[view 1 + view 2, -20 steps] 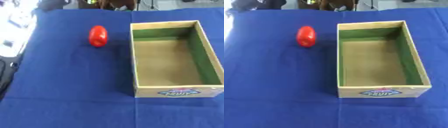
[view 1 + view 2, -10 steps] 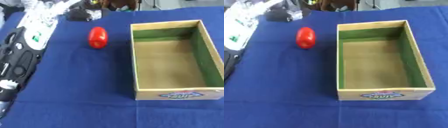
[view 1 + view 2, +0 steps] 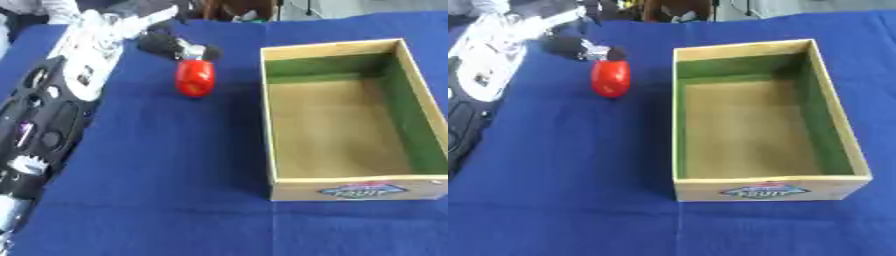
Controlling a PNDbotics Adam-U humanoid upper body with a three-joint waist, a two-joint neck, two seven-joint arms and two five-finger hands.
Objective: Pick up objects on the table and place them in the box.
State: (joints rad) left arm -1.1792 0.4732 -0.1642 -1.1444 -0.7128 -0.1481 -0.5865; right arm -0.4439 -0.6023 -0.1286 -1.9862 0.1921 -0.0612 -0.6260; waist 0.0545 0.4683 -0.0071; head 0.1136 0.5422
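A red, egg-shaped object (image 3: 194, 78) lies on the blue cloth, left of the box. The cardboard box (image 3: 268, 120) has green inner walls and stands open, with nothing inside. My left arm runs up the left side, and my left hand (image 3: 171, 44) is just behind the red object. Its fingers are spread: a dark one with a silver tip reaches the object's far end, and a pale one points away up and right. Nothing is held in the hand. My right hand shows in no view.
The blue cloth (image 3: 166, 190) covers the whole table. My black and silver left forearm (image 3: 39, 130) lies along the left edge. Dark shapes stand beyond the table's far edge.
My left arm has come in from the left edge and stretched forward. Its hand has moved from the far left corner to the red object's far end.
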